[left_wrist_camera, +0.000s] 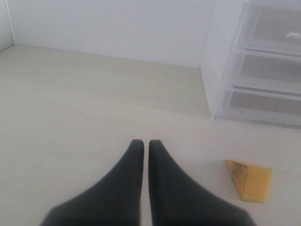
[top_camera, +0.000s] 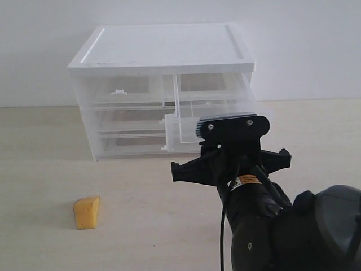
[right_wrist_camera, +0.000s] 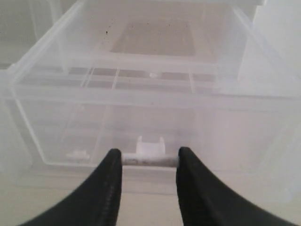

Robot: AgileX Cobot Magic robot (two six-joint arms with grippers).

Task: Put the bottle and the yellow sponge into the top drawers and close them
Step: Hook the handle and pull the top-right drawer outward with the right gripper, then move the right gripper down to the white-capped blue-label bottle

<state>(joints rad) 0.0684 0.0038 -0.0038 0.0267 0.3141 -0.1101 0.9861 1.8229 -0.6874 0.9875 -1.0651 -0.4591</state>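
The yellow sponge (top_camera: 86, 212) lies on the table at the front left, well clear of the cabinet; it also shows in the left wrist view (left_wrist_camera: 251, 181). My left gripper (left_wrist_camera: 142, 143) hangs shut and empty over bare table beside it. The top right drawer (top_camera: 186, 127) is pulled out and looks empty inside (right_wrist_camera: 141, 89). My right gripper (right_wrist_camera: 149, 157) is at its front, with a fingertip touching each end of the white handle (right_wrist_camera: 150, 145). The top left drawer (top_camera: 121, 90) is pushed in. The bottle is out of view.
The clear drawer cabinet with a white top (top_camera: 163, 51) stands at the back of the pale table, with two full-width drawers under the top pair. My right arm (top_camera: 248, 186) fills the front right. A white wall runs behind.
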